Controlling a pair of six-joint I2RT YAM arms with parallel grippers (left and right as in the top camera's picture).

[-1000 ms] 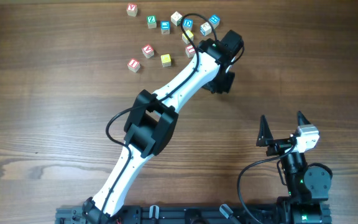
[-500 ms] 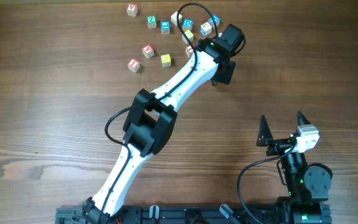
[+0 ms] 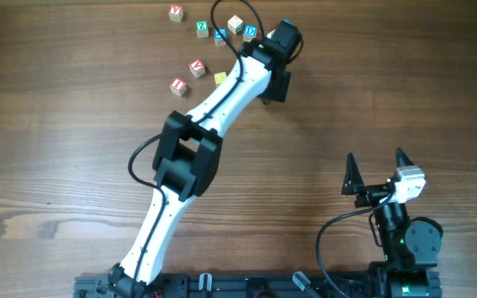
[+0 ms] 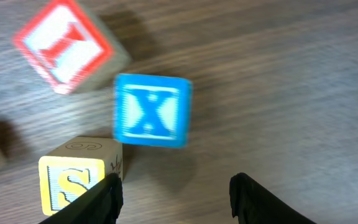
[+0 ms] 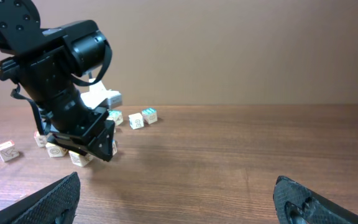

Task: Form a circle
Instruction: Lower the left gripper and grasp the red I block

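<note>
Two arms, one working. Right gripper (image 3: 377,159), nearest you: fingers spread wide, empty, parked, unchanged. Left gripper (image 4: 176,190): swung left over far cube cluster within last second, and its fingers went from near-pinched to roughly half apart. Bare wood between them, gripping nothing, so you're likely opening to grasp a cube. Ahead: yellow S cube (image 4: 79,177) beside left finger, contact unclear. Then blue X cube (image 4: 152,110), then red-lettered cube (image 4: 64,46), all close together. Circle forming there, judged not yet closed.
</note>
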